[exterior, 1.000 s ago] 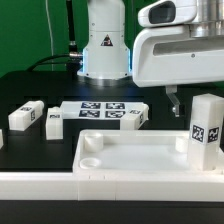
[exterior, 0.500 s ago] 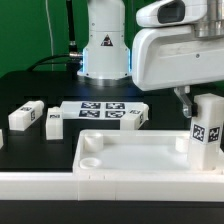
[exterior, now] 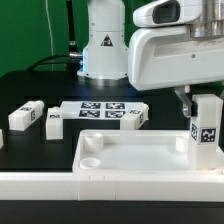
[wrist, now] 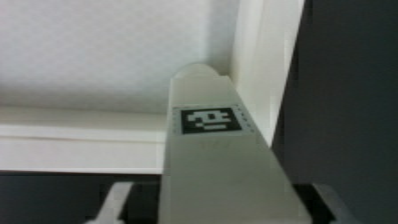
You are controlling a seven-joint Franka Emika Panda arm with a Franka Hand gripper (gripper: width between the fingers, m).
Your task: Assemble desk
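We see the gripper (wrist: 217, 197) closed on a leg (exterior: 207, 127), held upright at the slab's (exterior: 130, 152) corner on the exterior view's right. We cannot tell whether leg and slab touch. A second leg (exterior: 24, 116) and a third leg (exterior: 52, 122) lie on the table (exterior: 25, 85) at the exterior view's left, beside the marker board (exterior: 100, 112).

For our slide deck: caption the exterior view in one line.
Tool at an upright leg at the slab's corner; three more legs lie loose beside the marker board.
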